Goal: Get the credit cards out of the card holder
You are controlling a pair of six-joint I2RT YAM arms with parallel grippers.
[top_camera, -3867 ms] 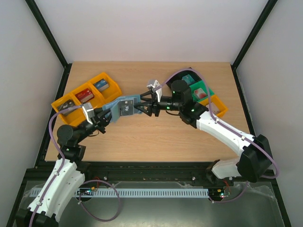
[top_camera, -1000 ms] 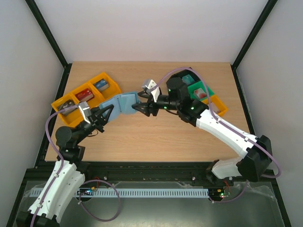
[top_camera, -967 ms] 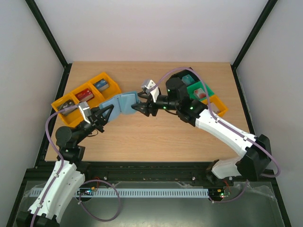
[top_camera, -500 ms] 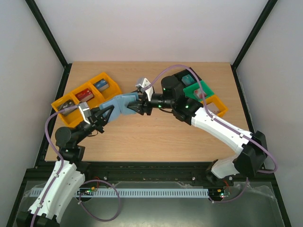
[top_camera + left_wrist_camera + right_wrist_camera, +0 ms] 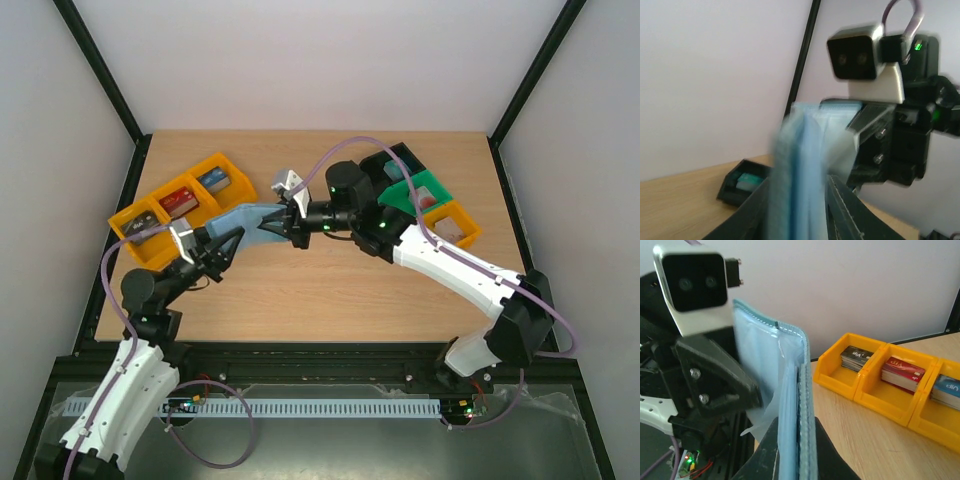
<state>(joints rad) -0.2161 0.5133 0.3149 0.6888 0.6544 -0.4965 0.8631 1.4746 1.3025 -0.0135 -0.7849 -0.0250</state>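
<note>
The blue card holder [image 5: 245, 218] hangs above the table between the two arms, folded, with its broad side facing the top camera. My right gripper [image 5: 272, 228] is shut on its right edge; in the right wrist view the card holder [image 5: 795, 405] is pinched between both fingers of the right gripper [image 5: 796, 426]. My left gripper [image 5: 230, 240] sits at the holder's left end. In the left wrist view the blurred card holder [image 5: 805, 170] stands between the parted fingers of the left gripper [image 5: 799, 184]. The credit cards are hidden.
An orange three-bin tray [image 5: 180, 205] with black, red and blue stacks sits at the back left, also in the right wrist view as the orange tray [image 5: 880, 382]. Black [image 5: 392, 160], green [image 5: 428, 190] and orange [image 5: 458, 225] trays lie at the back right.
My right gripper slid left along the holder and closed on it. The left gripper's jaws parted. The holder still shows its broad side to the top camera.
</note>
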